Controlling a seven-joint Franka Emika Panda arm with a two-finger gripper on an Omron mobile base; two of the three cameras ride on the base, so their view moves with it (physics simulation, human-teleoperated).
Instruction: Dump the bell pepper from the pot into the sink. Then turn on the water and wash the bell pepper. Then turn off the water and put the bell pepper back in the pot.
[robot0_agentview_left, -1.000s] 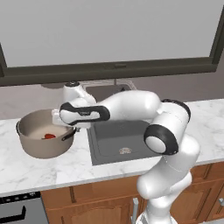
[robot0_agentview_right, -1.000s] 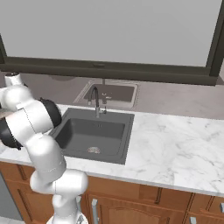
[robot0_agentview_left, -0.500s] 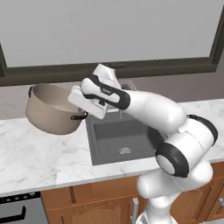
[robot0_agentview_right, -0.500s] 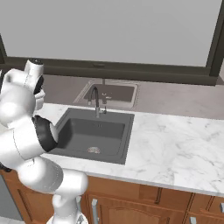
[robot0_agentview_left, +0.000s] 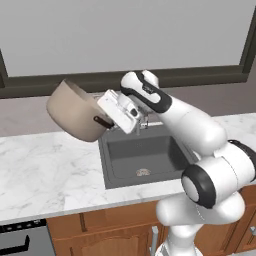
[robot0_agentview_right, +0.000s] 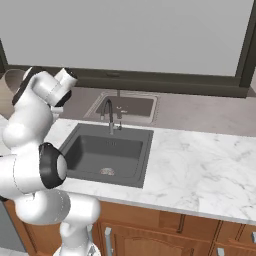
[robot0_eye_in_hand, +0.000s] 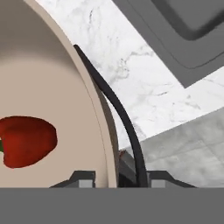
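Note:
The beige pot (robot0_agentview_left: 75, 112) hangs tilted in the air above the marble counter, just left of the sink (robot0_agentview_left: 155, 150). My gripper (robot0_agentview_left: 106, 121) is shut on the pot at its dark side handle (robot0_eye_in_hand: 114, 109). In the hand view the red bell pepper (robot0_eye_in_hand: 27, 140) lies against the pot's beige inner wall (robot0_eye_in_hand: 48, 78), and my fingertips (robot0_eye_in_hand: 84, 177) straddle the rim. The dark grey basin has a round drain (robot0_agentview_left: 143, 172) and a curved faucet (robot0_agentview_right: 109, 114) behind it. A sliver of the pot (robot0_agentview_right: 9, 89) shows at the left edge of the right base view.
White marble counter (robot0_agentview_left: 45, 170) runs on both sides of the sink, with a wide stretch to its right (robot0_agentview_right: 200, 170). A smaller, paler reflection of the sink shows behind the faucet under the dark window frame (robot0_agentview_left: 200, 75). Wooden cabinets (robot0_agentview_left: 110, 235) stand below.
The pot has left the counter, risen and moved right toward the sink, tipping over as my arm swung up with it.

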